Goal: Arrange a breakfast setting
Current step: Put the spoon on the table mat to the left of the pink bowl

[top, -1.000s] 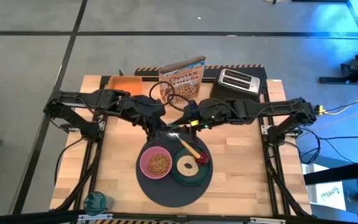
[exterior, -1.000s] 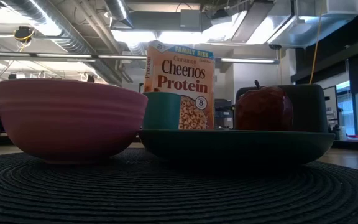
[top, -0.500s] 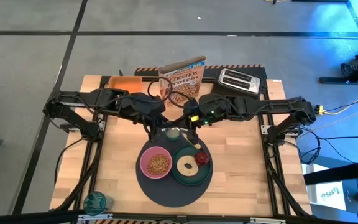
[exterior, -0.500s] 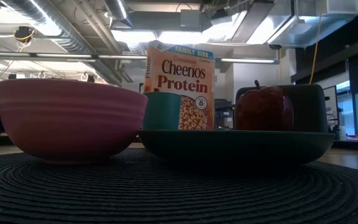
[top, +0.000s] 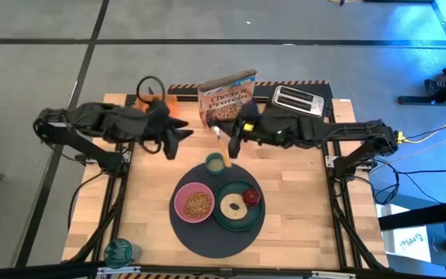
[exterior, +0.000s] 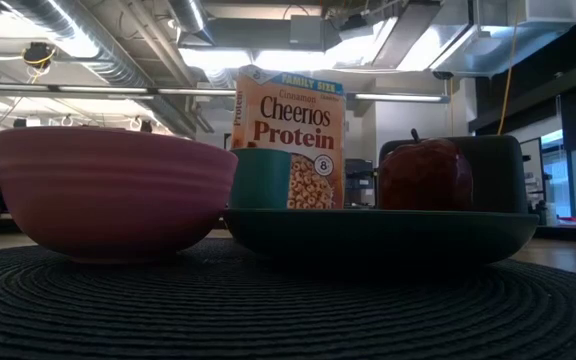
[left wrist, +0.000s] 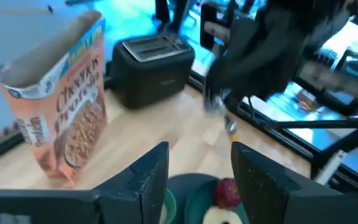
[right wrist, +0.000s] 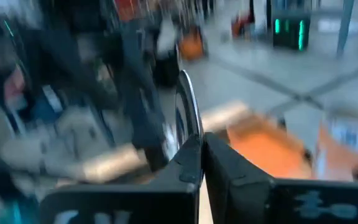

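Observation:
The round dark grey mat (top: 207, 232) carries the pink bowl (top: 196, 204) with cereal and the dark green plate (top: 238, 205). The bagel-like ring (top: 233, 207) and the small red food piece (top: 252, 196) lie on the plate. The pale-green cup (top: 215, 163) stands upright at the mat's far edge. My right gripper (top: 232, 144) hovers beyond the cup, shut on the small spoon (top: 220, 139). My left gripper (top: 180, 139) is open and empty, left of the cup. No gripper shows in the low view. My right gripper pinches the spoon between its two shut fingers (right wrist: 191, 163). The spoon's silvery end (right wrist: 185, 106) sticks out past the fingertips. The spoon is lifted clear of the table and the plate. Which end of it the fingers are on I cannot tell.
A cereal box (top: 224, 97) and a black toaster (top: 298, 99) stand at the table's far edge, with an orange tray (top: 157, 101) at the far left. A teal object (top: 120, 250) sits at the near left corner. Bare wood lies on both sides of the mat.
My right gripper has taken the spoon from my left gripper and carried it up and toward the far edge. My left gripper has drawn back from the cup toward the table's left and far edges. The cup stays standing at the mat's edge.

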Controlling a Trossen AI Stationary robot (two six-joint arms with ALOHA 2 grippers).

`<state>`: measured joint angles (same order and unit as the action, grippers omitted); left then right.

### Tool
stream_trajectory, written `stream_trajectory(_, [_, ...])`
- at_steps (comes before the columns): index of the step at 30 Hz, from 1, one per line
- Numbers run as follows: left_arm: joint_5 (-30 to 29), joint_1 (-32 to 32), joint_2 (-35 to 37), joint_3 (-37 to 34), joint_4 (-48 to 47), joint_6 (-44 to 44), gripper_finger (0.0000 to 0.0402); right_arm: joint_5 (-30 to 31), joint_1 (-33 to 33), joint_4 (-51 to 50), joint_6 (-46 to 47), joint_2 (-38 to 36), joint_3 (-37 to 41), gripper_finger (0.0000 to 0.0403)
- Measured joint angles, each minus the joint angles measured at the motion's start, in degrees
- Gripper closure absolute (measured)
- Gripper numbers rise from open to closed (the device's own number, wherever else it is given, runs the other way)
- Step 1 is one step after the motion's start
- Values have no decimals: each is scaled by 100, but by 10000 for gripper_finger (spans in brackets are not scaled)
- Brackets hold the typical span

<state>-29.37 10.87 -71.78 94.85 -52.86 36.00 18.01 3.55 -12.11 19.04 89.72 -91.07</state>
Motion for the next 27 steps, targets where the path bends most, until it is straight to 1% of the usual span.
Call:
stream_trajectory(3, [-476,306,-19,-42,33,-39,236,47,-32,792,-136,-62,0,402])
stream_trajectory(5, [-654,418,-71,-229,323,-61,237,-19,-37,1325,-204,-68,-2,402])
stream_trajectory(8, [-684,424,-103,-655,1252,-280,236,-107,-37,1854,-376,-85,-2,402])
stream_trajectory(11, [-621,373,-102,-1095,2620,-603,236,-126,-37,2085,-621,-95,-2,402])
stream_trajectory(13, [-746,301,-101,-1300,3216,-694,236,-330,-37,2177,-760,-81,-2,402])
stream_trajectory(14, [-765,267,-101,-1351,3369,-708,236,-403,-37,2239,-803,-69,-2,402])
stream_trajectory(17, [-782,191,-100,-1379,3474,-769,236,-512,-46,2290,-828,-64,-2,402])
stream_trajectory(19, [-683,175,-95,-1379,3475,-856,242,-512,-47,2298,-869,-64,-2,403])
stream_trajectory(24, [-533,162,-200,-1379,3744,-1296,270,-513,-24,2305,-915,-62,-2,403])
stream_trajectory(27, [-457,171,-226,-1379,4078,-1523,284,-513,-26,2393,-913,-62,-2,403])
